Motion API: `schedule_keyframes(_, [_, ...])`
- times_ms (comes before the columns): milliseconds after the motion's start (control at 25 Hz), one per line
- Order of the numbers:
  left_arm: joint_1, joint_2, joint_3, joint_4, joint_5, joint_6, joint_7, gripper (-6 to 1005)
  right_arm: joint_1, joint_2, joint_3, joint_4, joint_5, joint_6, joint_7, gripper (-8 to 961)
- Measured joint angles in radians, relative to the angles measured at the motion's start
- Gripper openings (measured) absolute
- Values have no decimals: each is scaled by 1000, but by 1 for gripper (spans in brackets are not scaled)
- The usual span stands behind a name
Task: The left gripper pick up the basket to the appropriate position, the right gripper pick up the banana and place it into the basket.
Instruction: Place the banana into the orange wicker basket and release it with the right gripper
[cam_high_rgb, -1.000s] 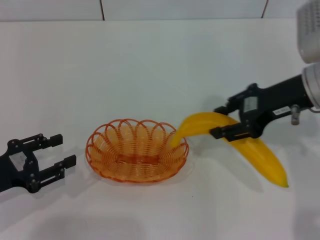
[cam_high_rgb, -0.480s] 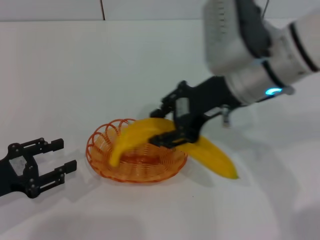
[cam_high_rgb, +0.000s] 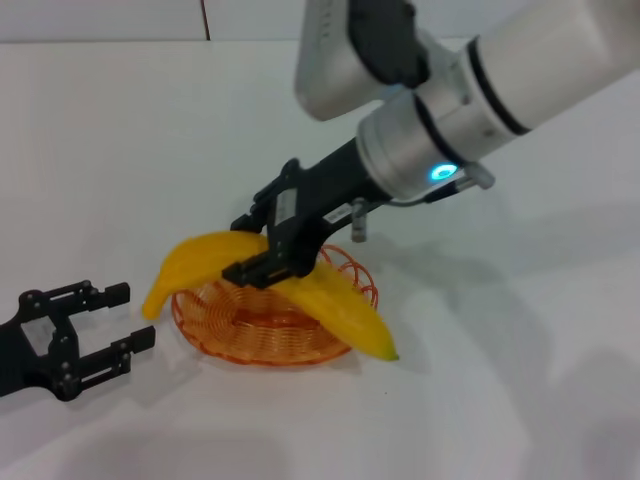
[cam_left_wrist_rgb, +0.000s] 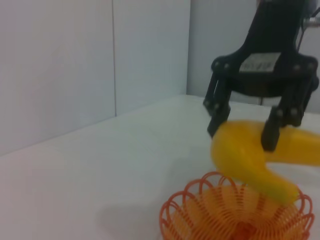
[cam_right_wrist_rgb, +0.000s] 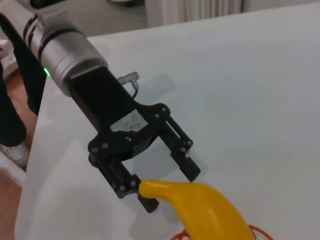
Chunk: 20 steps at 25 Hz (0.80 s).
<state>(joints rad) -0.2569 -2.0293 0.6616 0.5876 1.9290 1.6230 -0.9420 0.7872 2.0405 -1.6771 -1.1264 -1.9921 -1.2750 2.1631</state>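
Note:
The orange wire basket (cam_high_rgb: 225, 335) rests on the white table; its rim also shows in the left wrist view (cam_left_wrist_rgb: 200, 220). My right gripper (cam_high_rgb: 243, 248) is shut on the yellow banana (cam_high_rgb: 335, 305) at mid-length and holds it low over the basket. The banana lies across the basket, its stem end past the left rim and its dark tip past the right rim. From the left wrist view the right gripper (cam_left_wrist_rgb: 242, 135) clamps the banana (cam_left_wrist_rgb: 240, 152) just above the basket. My left gripper (cam_high_rgb: 132, 316) sits open on the table, left of the basket and apart from it. The right wrist view shows the left gripper (cam_right_wrist_rgb: 172, 184) open behind the banana (cam_right_wrist_rgb: 210, 212).
The white table (cam_high_rgb: 480, 400) stretches around the basket, with a pale wall (cam_high_rgb: 120, 18) behind it. In the right wrist view the table's edge (cam_right_wrist_rgb: 37, 150) drops to the floor beside the left arm. The right arm's large white forearm (cam_high_rgb: 520, 70) hangs over the table's far right.
My right gripper has swept left with the banana, from right of the basket to across it. The basket and the left gripper have stayed in place.

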Motion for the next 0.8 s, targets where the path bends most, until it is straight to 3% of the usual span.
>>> schedule_keyframes(280, [-6, 0, -1, -3, 7, 0, -1, 603, 53, 3, -61, 103, 58, 96, -14, 604])
schedule_keyframes(800, [-15, 0, 0, -5, 8, 0, -6, 604, 50, 3, -73, 130, 66, 106, -91, 622])
